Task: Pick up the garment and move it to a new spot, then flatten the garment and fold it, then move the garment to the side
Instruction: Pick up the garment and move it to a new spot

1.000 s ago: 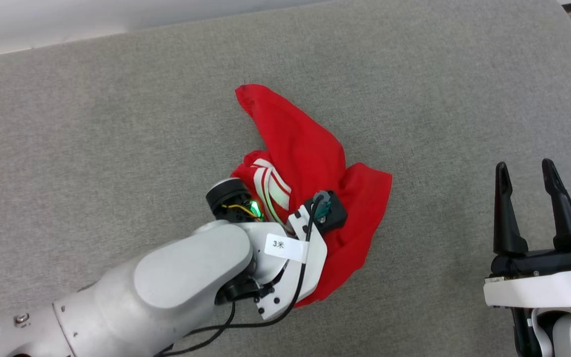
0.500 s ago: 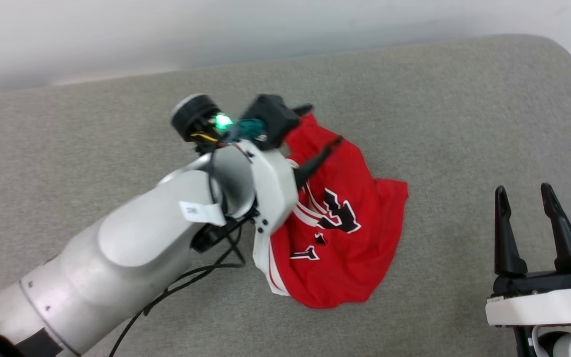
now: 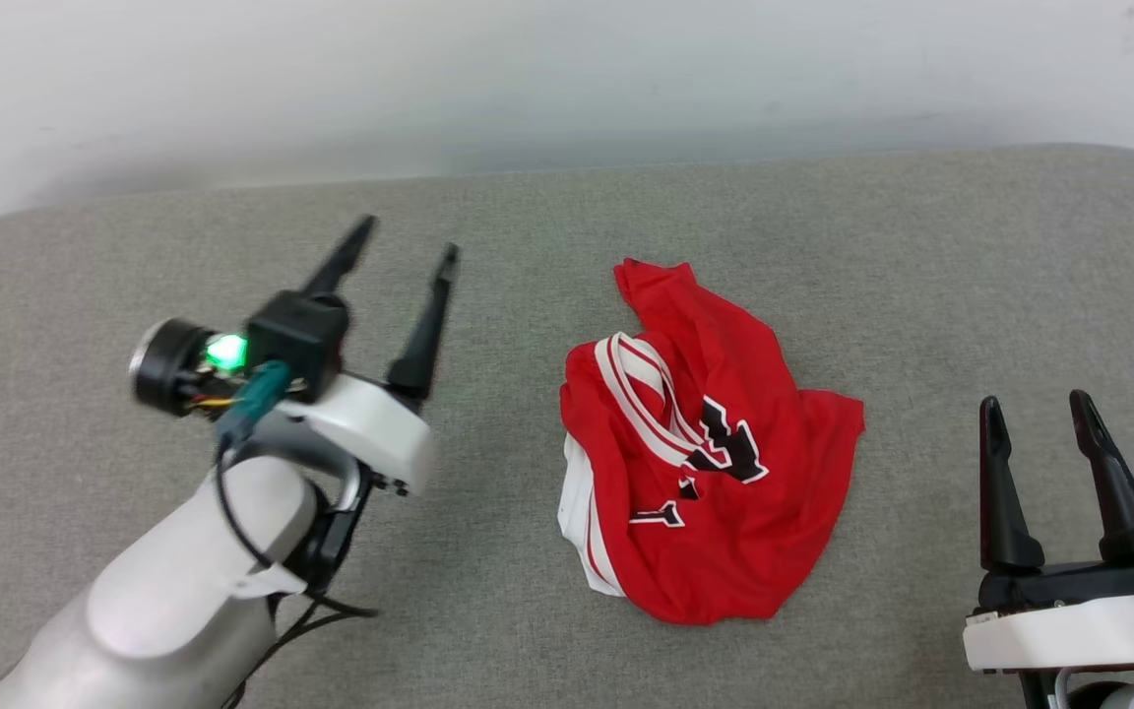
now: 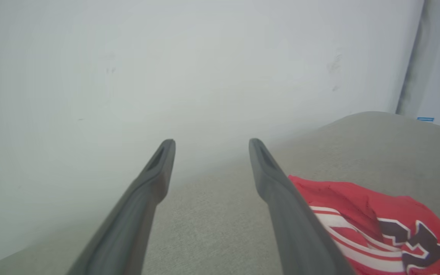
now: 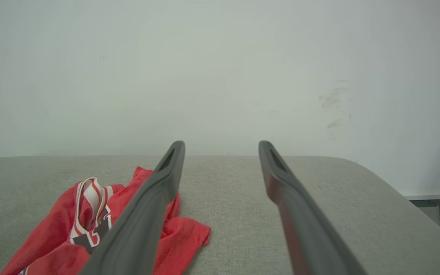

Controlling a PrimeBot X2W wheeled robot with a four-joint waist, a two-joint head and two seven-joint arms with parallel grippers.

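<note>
Lying crumpled on the grey table (image 3: 488, 601), the garment (image 3: 744, 537) is to the right of the left end effector (image 3: 408, 236) and to the left of the right end effector (image 3: 1035, 401), between them and touching neither. Both end effectors have their fingers (image 3: 424, 325) spread wide and hold nothing. I judge this leaves the cloth free for flattening, which is not yet done: the striped collar (image 3: 641, 394) and black letters (image 3: 727, 448) are bunched in folds.

The garment (image 3: 715, 492) lies on the padded surface (image 3: 508, 611) between the left pincer (image 3: 408, 236) and the right pincer (image 3: 1034, 401)
</note>
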